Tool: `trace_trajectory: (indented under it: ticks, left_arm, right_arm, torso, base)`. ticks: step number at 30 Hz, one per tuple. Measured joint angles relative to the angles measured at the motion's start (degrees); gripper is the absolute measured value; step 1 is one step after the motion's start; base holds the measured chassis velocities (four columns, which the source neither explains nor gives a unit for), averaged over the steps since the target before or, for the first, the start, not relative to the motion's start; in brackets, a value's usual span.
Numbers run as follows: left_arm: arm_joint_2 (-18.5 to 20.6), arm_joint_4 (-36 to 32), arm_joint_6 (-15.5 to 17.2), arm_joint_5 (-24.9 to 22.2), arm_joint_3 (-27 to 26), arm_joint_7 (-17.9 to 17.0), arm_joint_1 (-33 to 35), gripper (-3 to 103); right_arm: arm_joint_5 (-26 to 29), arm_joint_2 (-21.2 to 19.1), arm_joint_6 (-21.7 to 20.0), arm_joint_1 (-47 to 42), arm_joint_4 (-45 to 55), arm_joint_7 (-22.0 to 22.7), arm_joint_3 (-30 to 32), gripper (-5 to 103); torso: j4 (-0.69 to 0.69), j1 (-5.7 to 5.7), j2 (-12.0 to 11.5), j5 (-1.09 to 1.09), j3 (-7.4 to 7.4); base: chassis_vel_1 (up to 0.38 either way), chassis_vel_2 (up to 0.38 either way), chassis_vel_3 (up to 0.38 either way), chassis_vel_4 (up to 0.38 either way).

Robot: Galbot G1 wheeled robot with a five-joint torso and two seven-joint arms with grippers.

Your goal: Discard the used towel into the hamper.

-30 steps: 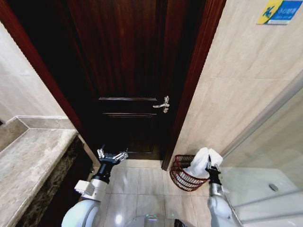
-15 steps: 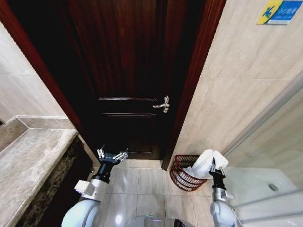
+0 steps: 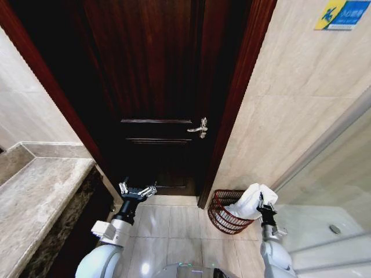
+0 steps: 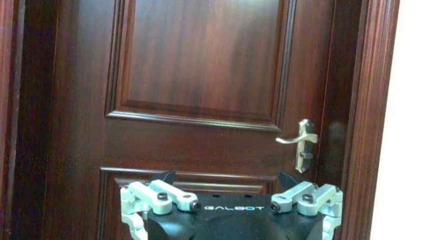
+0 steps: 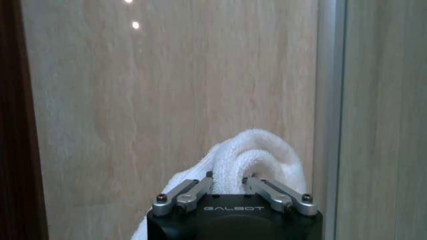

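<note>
A: Any lettering you can read?

B: "GALBOT", in pale capitals on the black body of the left gripper point(image 4: 231, 200), just behind its spread fingers.

A: And the other arm?

B: The same word sits on the black body of the right gripper point(image 5: 228, 187), right behind the fingers closed on the white towel point(image 5: 250, 155).

A: Anything on the walls?

B: A blue and yellow sign point(image 3: 342, 14) high on the tiled wall, far above the right gripper; its characters are too small to make out.

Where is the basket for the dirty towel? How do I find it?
Find the big dark wooden door. On the floor by its right frame, against the beige tiled wall, sits the small round red-brown wire hamper. A fluffy white towel drapes over its rim.
</note>
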Motion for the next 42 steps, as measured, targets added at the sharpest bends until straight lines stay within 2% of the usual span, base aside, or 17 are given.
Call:
trace_trajectory:
  ticks: [2,3,4,10,20,24,28,32,36,42]
  left_arm:
    - [0.0,0.0,0.0,0.0,0.0,0.0,0.0,100]
    - [0.0,0.0,0.0,0.0,0.0,0.0,0.0,100]
    - [0.0,0.0,0.0,0.0,0.0,0.0,0.0,100]
    - [0.0,0.0,0.0,0.0,0.0,0.0,0.0,100]
    - [0.0,0.0,0.0,0.0,0.0,0.0,0.0,100]
    - [0.0,0.0,0.0,0.0,0.0,0.0,0.0,100]
    - [0.0,0.0,0.0,0.0,0.0,0.0,0.0,100]
    - [0.0,0.0,0.0,0.0,0.0,0.0,0.0,100]
    - [0.0,0.0,0.0,0.0,0.0,0.0,0.0,100]
    - [0.0,0.0,0.0,0.0,0.0,0.0,0.0,100]
  right_arm:
    - [1.5,-1.2,-3.0,0.7,-0.3,0.0,-0.9,10]
    - [1.5,-1.2,-3.0,0.7,-0.3,0.0,-0.9,10]
    - [2.1,-1.3,-3.5,0.9,-0.4,-0.2,-1.4,10]
    - [1.5,-1.2,-3.4,0.7,1.0,-1.1,-1.9,10]
    - [-2.4,-0.3,-2.4,-1.9,1.8,0.6,-1.5,10]
    - [-2.5,-1.9,-1.9,-0.9,-2.5,1.9,0.8,10]
    - [-0.1,-4.6,-3.1,1.8,-5.4,1.5,1.9,10]
    - [1.8,-6.2,-4.4,4.3,-6.9,-0.6,0.4,10]
    - [3.1,-6.8,-6.8,7.6,-9.7,-3.7,-3.8,10]
    - [3.0,-7.0,-9.5,12.1,-15.2,-4.1,-6.8,10]
  torso:
    - [0.03,0.00,0.0,-0.06,0.00]
    - [0.03,0.00,0.0,-0.06,0.00]
    - [0.03,0.00,0.0,0.02,0.00]
    - [0.02,0.00,0.0,-0.02,0.00]
    - [0.02,0.00,0.0,-0.02,-0.01]
    - [0.00,0.00,0.0,0.01,-0.01]
    - [0.01,0.00,0.0,-0.01,-0.01]
    - [0.02,0.00,0.0,-0.02,-0.01]
    - [0.02,0.00,0.0,-0.01,0.00]
    - [0.03,0.00,0.0,0.00,0.00]
  base:
    - [0.000,0.000,0.000,0.000]
    - [0.000,0.000,0.000,0.000]
    - [0.000,0.000,0.000,0.000]
    - [0.000,0.000,0.000,0.000]
    - [0.000,0.000,0.000,0.000]
    - [0.000,0.000,0.000,0.000]
    - [0.000,0.000,0.000,0.000]
    - [0.000,0.000,0.000,0.000]
    - [0.000,0.000,0.000,0.000]
    - [0.000,0.000,0.000,0.000]
